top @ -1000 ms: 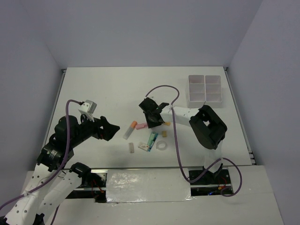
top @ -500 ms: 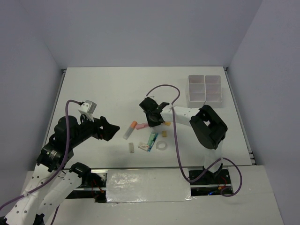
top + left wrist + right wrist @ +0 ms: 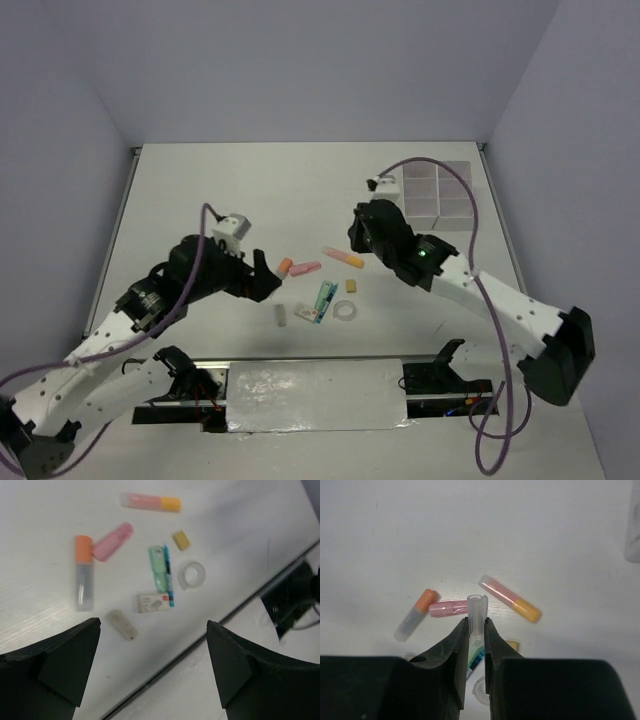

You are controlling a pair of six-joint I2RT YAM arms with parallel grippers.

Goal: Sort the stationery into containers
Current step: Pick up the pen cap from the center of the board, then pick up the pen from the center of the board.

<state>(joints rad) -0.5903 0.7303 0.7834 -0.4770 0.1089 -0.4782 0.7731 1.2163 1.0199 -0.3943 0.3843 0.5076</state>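
Pinching a clear tube [image 3: 476, 607], right gripper [image 3: 476, 625] near white trays [image 3: 452, 190], contents unclear; left gripper [image 3: 152, 630] agape.

No lettering can be read anywhere. The small white eraser [image 3: 154, 602], lying just ahead of the gap between the left gripper's [image 3: 152, 627] wide-apart jaws, carries a reddish printed mark that is too blurred to make out. On the green packet [image 3: 159, 569], just beyond the eraser, any print is too small to tell. The clear tube [image 3: 476, 607] pinched between the right gripper's [image 3: 476, 625] jaws bears no legible mark.
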